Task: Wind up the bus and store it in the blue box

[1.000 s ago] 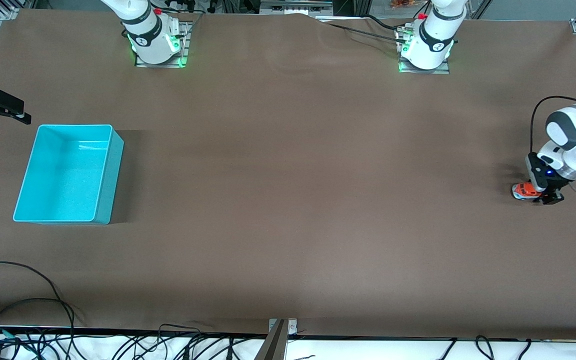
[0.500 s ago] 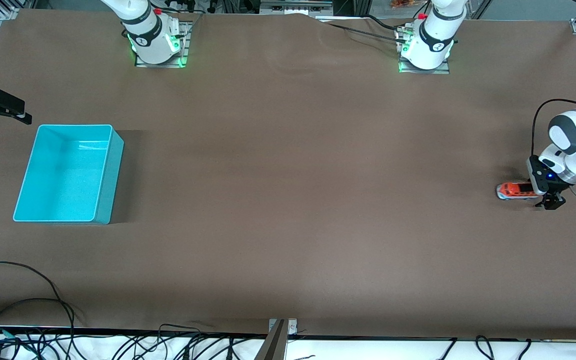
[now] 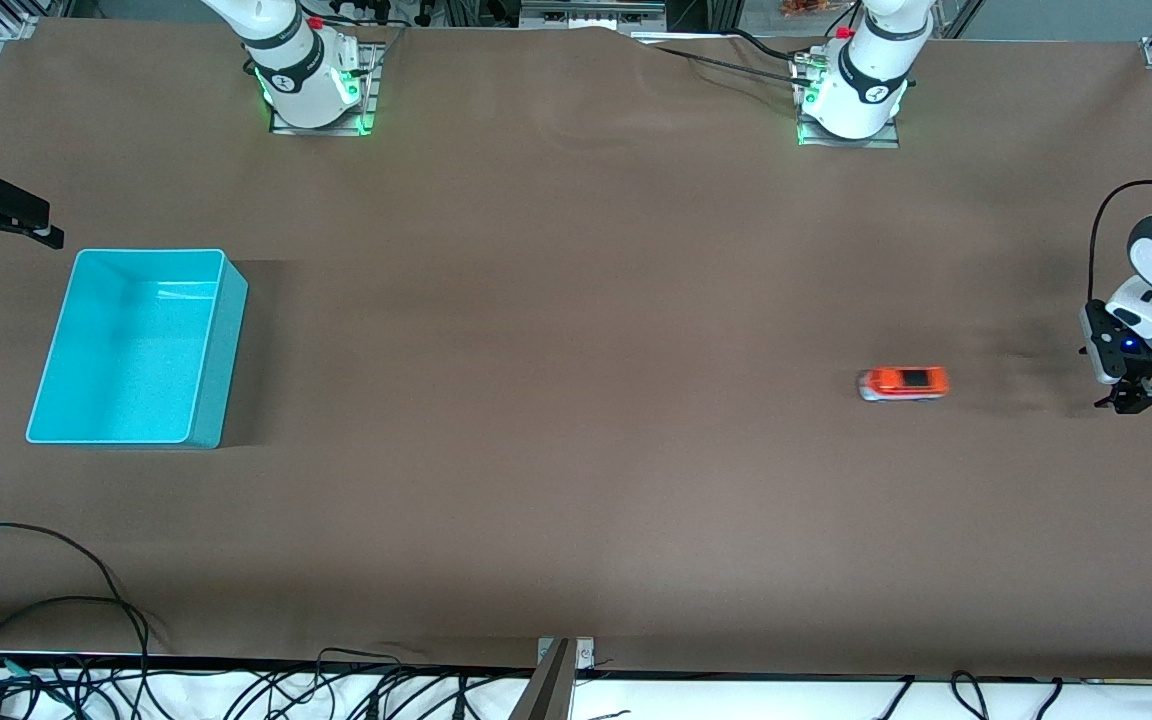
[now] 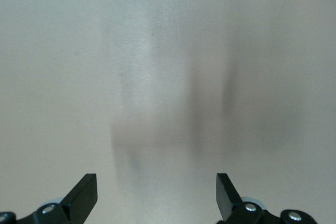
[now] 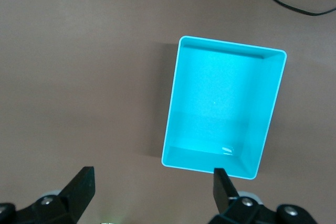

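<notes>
The small orange-red bus (image 3: 903, 384) stands free on the brown table, toward the left arm's end. My left gripper (image 3: 1126, 402) is open and empty just above the table, apart from the bus and closer to that table end. The left wrist view shows its open fingers (image 4: 84, 195) over bare table, with no bus in it. The blue box (image 3: 221, 360) sits open and empty at the right arm's end. My right gripper (image 3: 48, 228) waits open in the air beside the box. The right wrist view shows the box (image 5: 210, 162) past its fingers (image 5: 81, 184).
The two arm bases (image 3: 311, 85) (image 3: 851, 95) stand along the table edge farthest from the front camera. Loose black cables (image 3: 46, 610) lie at the nearest edge, at the right arm's end. A wide stretch of brown table lies between the bus and the box.
The left gripper let go of the bus. The bus has rolled away from it toward the right arm's end. The left gripper has drawn back toward its table end.
</notes>
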Controlling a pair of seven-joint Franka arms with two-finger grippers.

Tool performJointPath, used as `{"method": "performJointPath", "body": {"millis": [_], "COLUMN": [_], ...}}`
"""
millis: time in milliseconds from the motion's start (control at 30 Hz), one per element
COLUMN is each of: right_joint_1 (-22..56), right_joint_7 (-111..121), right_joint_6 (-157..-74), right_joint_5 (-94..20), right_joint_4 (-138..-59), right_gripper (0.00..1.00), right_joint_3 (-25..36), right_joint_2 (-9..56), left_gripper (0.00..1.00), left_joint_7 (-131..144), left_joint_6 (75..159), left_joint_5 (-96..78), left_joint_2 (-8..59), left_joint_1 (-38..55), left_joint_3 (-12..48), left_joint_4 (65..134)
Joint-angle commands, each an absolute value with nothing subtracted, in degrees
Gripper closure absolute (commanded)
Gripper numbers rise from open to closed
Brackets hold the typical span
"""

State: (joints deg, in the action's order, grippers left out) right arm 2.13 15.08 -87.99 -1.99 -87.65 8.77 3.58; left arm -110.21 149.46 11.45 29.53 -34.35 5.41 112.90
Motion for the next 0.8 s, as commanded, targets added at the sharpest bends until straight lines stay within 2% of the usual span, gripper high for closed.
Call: {"method": "performJointPath", "body": {"millis": [0, 267, 533, 767], "right_joint_1": [2.2, 2.2, 2.2, 2.11], "right_joint_7": [14.59, 14.68, 14.68, 14.68], "right_joint_6": [-86.92, -86.92, -86.92, -87.01], "right_joint_5": [-2.37, -2.46, -2.37, -2.37], "right_joint_4": [-86.48, -86.48, -86.48, -86.48], "right_gripper": [0.0, 0.0, 0.0, 0.0], "right_joint_3": [8.7, 8.7, 8.7, 8.7], "right_joint_2": [3.96, 3.96, 3.96, 3.96], "left_gripper": [0.0, 0.0, 0.0, 0.0], "left_joint_7": [-110.39, -108.11, -99.94, -91.24], "left_joint_6": [145.38, 129.65, 124.9, 113.22], "left_joint_5": [11.69, 9.49, 9.23, 9.23], "left_joint_2": [27.33, 27.95, 27.86, 27.6], "left_joint_1": [-34.89, -32.0, -30.23, -28.92], "left_joint_3": [7.73, 10.46, 10.55, 12.92], "left_joint_4": [110.4, 98.45, 96.51, 89.66]}}
